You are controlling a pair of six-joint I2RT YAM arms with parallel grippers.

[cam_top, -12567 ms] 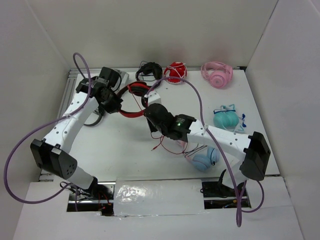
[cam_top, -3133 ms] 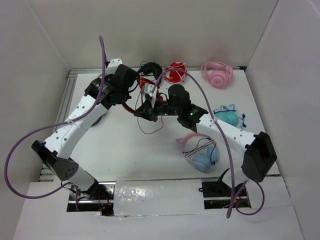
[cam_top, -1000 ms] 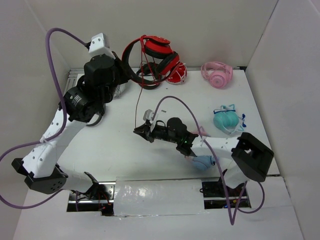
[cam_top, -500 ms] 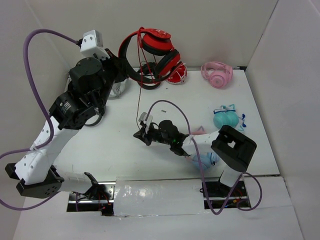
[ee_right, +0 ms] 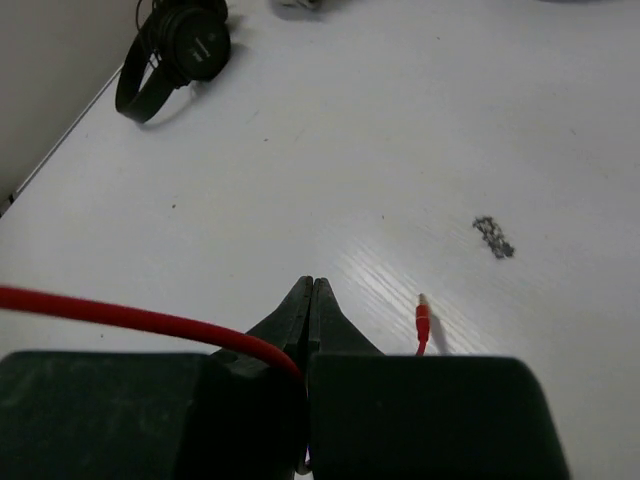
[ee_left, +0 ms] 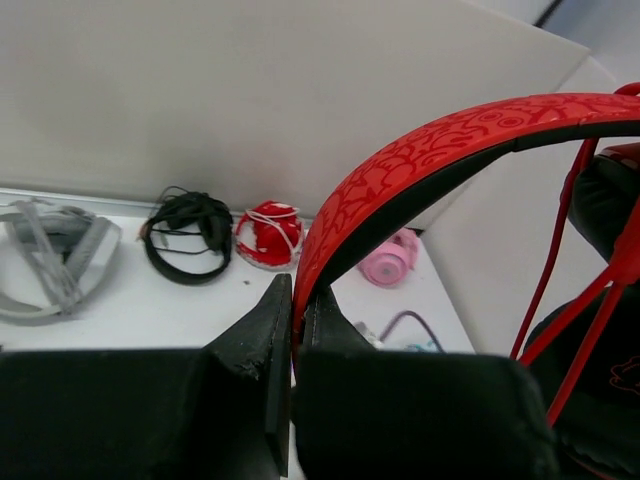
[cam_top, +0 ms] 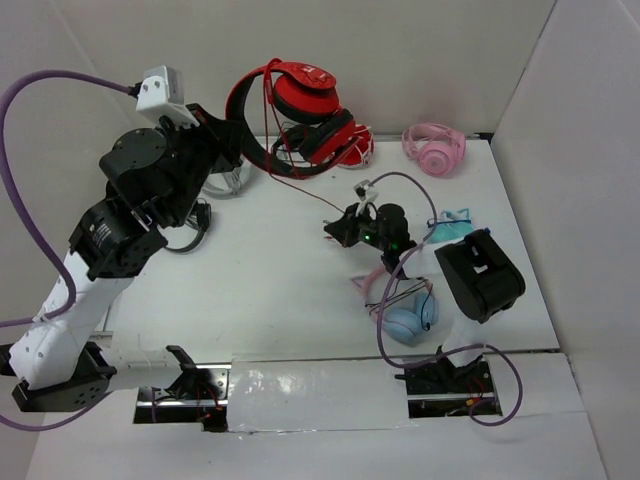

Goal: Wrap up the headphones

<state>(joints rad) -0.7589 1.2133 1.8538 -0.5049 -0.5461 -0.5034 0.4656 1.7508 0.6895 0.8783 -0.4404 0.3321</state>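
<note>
Top external: two claws; left claw point(cam_top: 234, 136) clamps headphones point(cam_top: 302, 96), right claw point(cam_top: 331, 229) clamps cable point(ee_right: 120, 317).

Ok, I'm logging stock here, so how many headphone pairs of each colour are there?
Red: 2, the headphones held up and the folded red pair
Black: 2, the back black pair and the left black pair
Pink: 1, the pink pair
Teal: 1, the teal pair
Blue: 1, the blue pair
Grey: 1, the grey pair
Total: 8

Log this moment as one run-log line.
task: wrap headphones | left fingers: shut on headband, pair held aloft | right fingers: shut on cable | plug: free
</note>
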